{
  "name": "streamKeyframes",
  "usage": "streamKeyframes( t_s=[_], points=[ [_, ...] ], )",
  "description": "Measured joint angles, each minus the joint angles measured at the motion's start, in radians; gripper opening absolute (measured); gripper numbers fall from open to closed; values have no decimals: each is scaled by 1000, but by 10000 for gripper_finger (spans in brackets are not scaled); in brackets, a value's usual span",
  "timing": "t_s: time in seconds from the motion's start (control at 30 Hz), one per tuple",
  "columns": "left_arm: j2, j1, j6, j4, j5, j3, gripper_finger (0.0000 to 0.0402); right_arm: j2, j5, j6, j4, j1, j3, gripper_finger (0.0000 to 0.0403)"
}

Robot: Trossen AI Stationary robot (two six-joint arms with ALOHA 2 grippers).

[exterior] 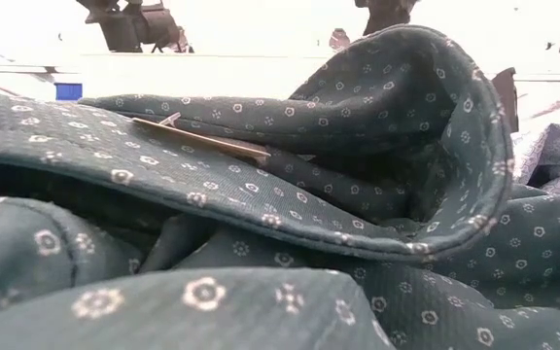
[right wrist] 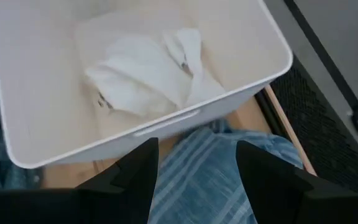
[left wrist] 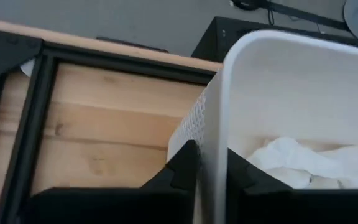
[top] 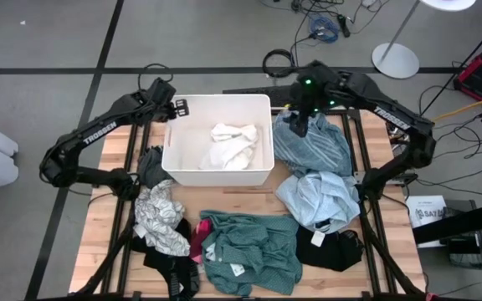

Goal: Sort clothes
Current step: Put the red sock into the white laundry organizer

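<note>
The white bin stands at the table's far middle with a white cloth in it. My left gripper is shut on the bin's far left corner. My right gripper is open over a blue striped garment just right of the bin. Its fingers stand apart above the cloth, and they do not touch it. A light blue garment, a black one, a teal-green one, a dark red one and a white-grey patterned one lie on the near half. My left gripper pinches the bin's side wall at its far left corner, just below the rim. One finger is outside and the other is inside the bin. The fingers come from above, slanting down. The bin stands on the table.
A dark grey garment lies left of the bin, and a black garment with white lettering lies at the near left edge. The teal-green garment fills the low view. The black frame rails run along the table's edges.
</note>
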Motion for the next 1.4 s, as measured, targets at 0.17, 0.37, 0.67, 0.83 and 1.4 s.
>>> streamKeyframes(
  t_s=[0.17,0.37,0.67,0.83,1.4],
  points=[
    [1,-26,49,-36,14,8,107,-104,-20,16,46,-57,-110,203],
    [-11,-25,132,-164,17,59,165,-190,-22,135,48,-69,-210,203],
    [-137,-25,434,-208,11,131,191,-214,-12,369,50,-61,-294,203],
    [-289,-27,484,-175,103,153,192,-250,-13,551,7,-36,-298,203],
    [-359,-417,357,161,352,156,192,-352,178,859,63,374,-298,203]
  ],
)
